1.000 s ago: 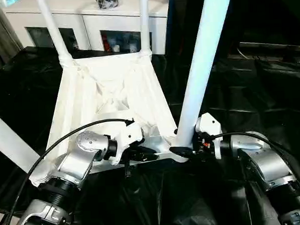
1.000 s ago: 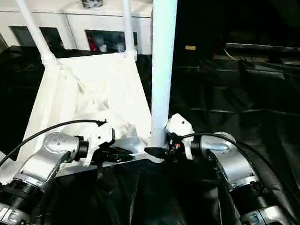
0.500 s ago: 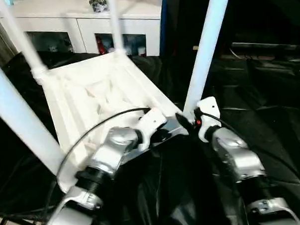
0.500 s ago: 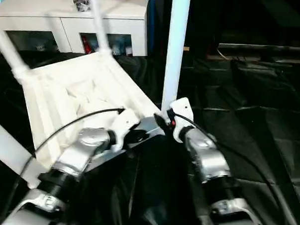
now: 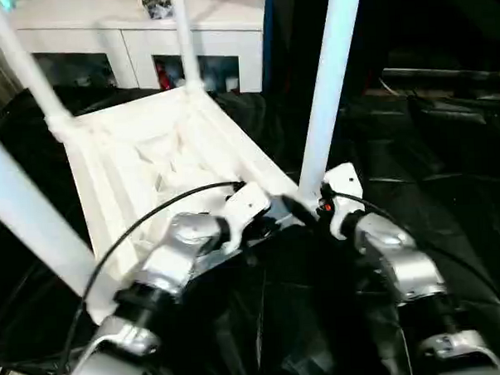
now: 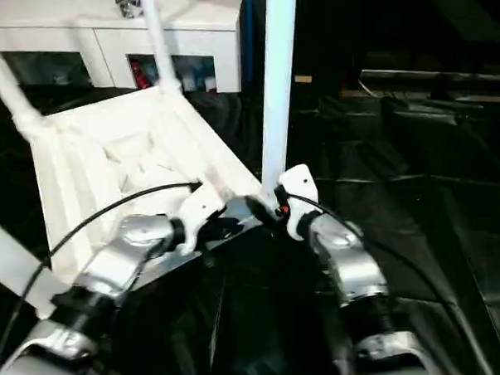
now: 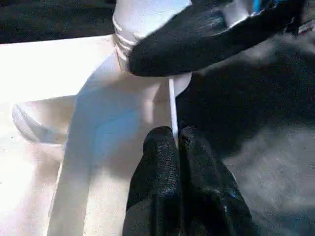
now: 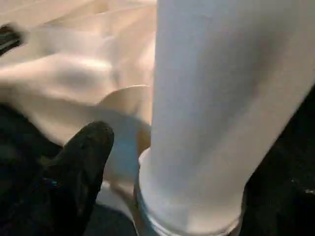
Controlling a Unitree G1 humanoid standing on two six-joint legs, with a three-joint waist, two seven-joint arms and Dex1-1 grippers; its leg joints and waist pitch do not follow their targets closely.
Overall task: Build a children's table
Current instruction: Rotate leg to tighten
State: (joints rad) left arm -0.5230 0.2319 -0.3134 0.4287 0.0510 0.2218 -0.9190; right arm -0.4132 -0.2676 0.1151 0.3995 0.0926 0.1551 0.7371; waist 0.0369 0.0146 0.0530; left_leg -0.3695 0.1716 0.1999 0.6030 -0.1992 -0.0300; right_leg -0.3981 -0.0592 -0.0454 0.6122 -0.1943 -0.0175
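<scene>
Left eye view: the upturned tabletop (image 5: pixel 157 158), on the black-covered work table (image 5: pixel 449 187), now sits skewed, its near corner swung toward the right gripper (image 5: pixel 305 208). That gripper's fingers (image 8: pixel 74 167), earlier clasping the near leg (image 5: pixel 325 93), seem parted beside its base. The left gripper (image 7: pixel 176 147) pinches the tabletop's edge rim, jaws shut.

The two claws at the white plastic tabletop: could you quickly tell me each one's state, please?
Left claw: shut, pinching the thin edge of the white plastic ribbed tabletop.
Right claw: open; beside the white tubular leg.
</scene>
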